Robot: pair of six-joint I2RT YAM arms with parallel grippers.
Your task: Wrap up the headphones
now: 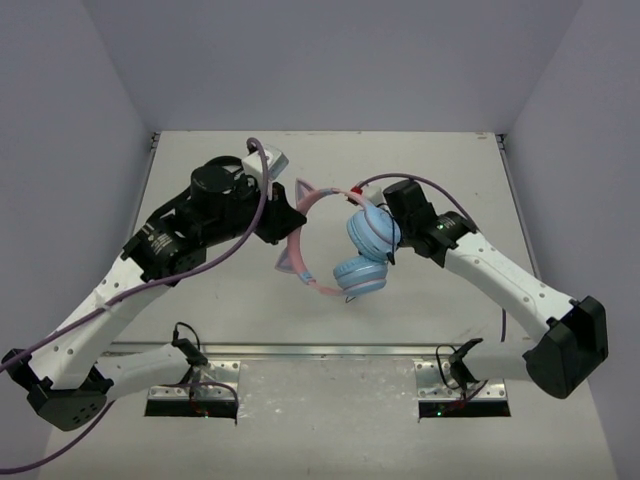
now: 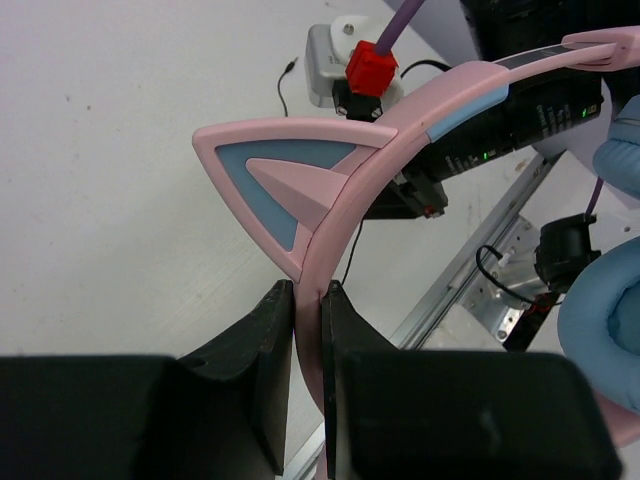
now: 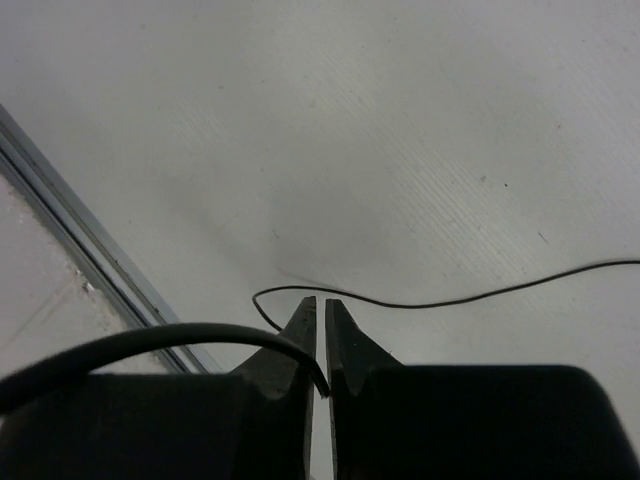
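Observation:
The headphones hang above the table between my arms: pink headband (image 1: 300, 215) with two cat ears and light-blue earcups (image 1: 368, 250). My left gripper (image 1: 285, 225) is shut on the headband; in the left wrist view its jaws (image 2: 308, 292) pinch the pink band just below a cat ear (image 2: 280, 180). My right gripper (image 1: 393, 243) is beside the earcups. In the right wrist view it (image 3: 320, 303) is shut on the black cable (image 3: 200, 335), which arcs in from the left and ends between the fingers. More thin cable (image 3: 450, 295) lies on the table below.
A metal rail (image 1: 320, 350) runs along the table's near edge and also shows in the right wrist view (image 3: 80, 260). Grey walls close the left, back and right sides. The right arm's wrist with a red connector (image 2: 370, 68) is close behind the headband.

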